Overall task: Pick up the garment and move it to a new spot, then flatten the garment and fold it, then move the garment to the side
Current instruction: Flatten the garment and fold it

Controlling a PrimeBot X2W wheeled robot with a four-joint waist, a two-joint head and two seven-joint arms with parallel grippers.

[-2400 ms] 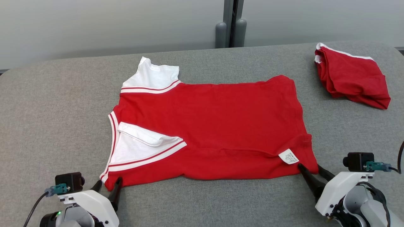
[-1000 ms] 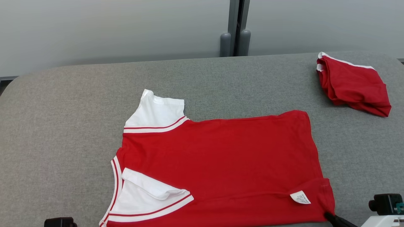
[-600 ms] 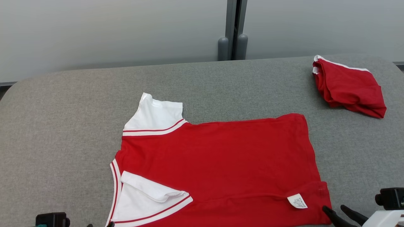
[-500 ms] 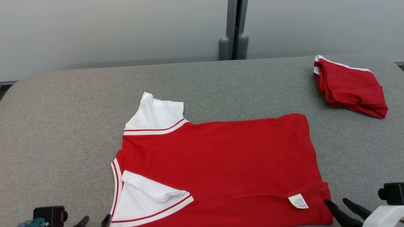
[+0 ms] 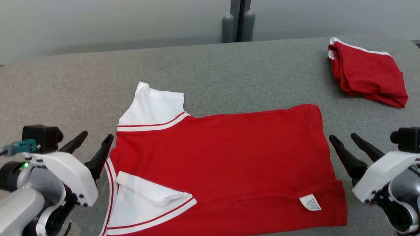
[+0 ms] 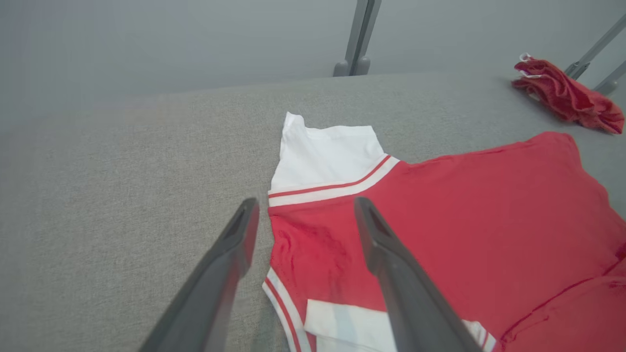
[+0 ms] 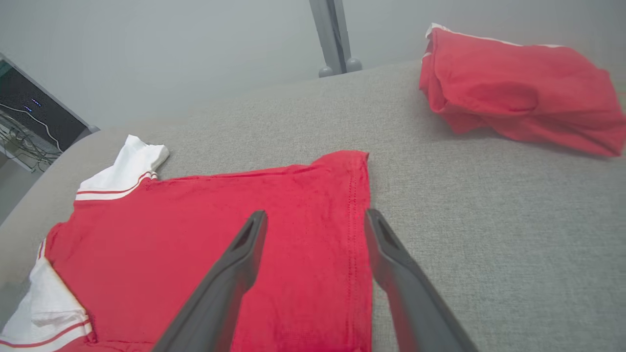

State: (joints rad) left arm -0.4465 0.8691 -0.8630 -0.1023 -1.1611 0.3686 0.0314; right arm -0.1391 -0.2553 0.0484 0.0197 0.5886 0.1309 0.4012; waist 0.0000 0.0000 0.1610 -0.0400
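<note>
A red garment (image 5: 223, 164) with white sleeves lies spread flat on a grey padded surface (image 5: 65, 82), close to its near edge and midway between its left and right edges; a white label (image 5: 309, 202) shows at the cloth's near right corner. The left gripper (image 5: 97, 135) is at the garment's left side and the right gripper (image 5: 342, 136) just beside its right side; both have their 2 fingers spread wide and hold nothing; a bundled red cloth (image 5: 367, 77) lies by the surface's far right corner.
</note>
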